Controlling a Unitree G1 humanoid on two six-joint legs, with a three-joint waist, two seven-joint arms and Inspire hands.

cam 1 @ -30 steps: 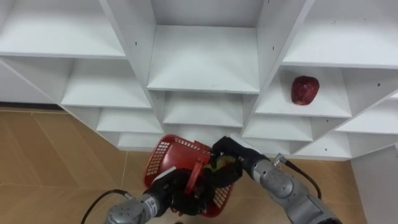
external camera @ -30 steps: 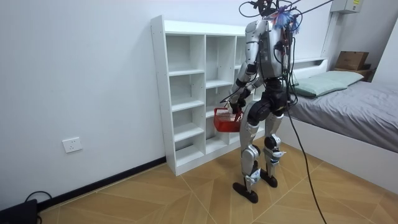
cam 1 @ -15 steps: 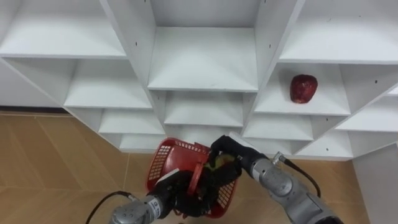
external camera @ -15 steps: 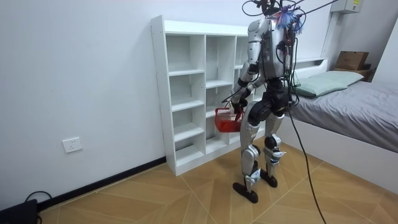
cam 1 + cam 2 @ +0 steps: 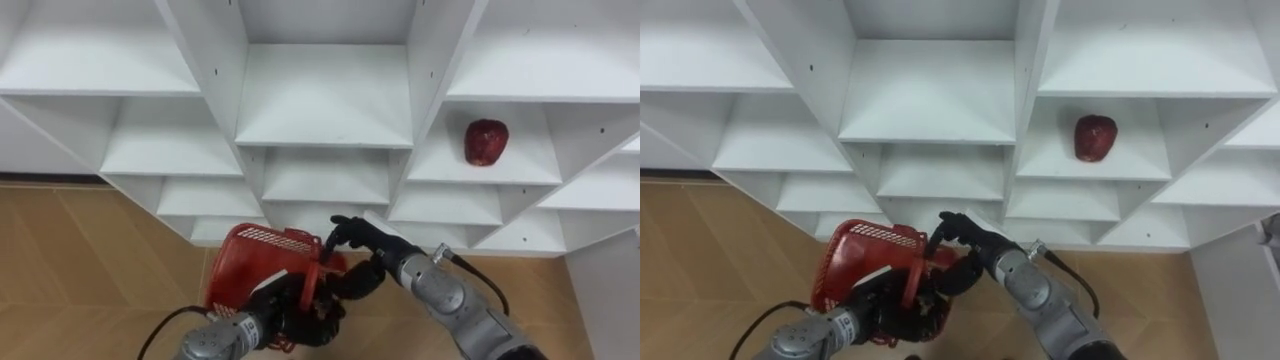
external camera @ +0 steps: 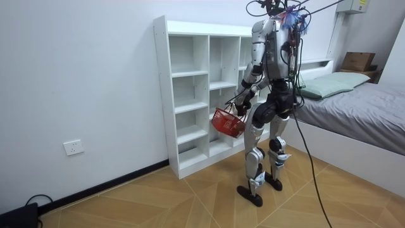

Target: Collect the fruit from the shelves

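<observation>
A red plastic basket (image 5: pixel 250 268) hangs in front of the white closet (image 5: pixel 325 100), tipped toward my left. My left hand (image 5: pixel 292 312) is curled round its red handle (image 5: pixel 312 284) from below. My right hand (image 5: pixel 356 252) hovers over the basket's right rim with its fingers spread and nothing in them. A dark red apple (image 5: pixel 486 141) sits on a shelf in the right column, above and to the right of both hands. The basket's inside is hidden behind its wall and my hands. In the room view I stand upright facing the closet, basket (image 6: pixel 228 121) at hip height.
The other closet compartments (image 5: pixel 925 90) are bare white shelves split by upright panels. Wooden floor (image 5: pixel 90 260) lies below. In the room view a bed (image 6: pixel 367 101) stands behind me on that view's right.
My right hand, curled round a yellow-green fruit over the basket, has spread its fingers, and the fruit has gone from it. The basket has swung and tipped toward my left.
</observation>
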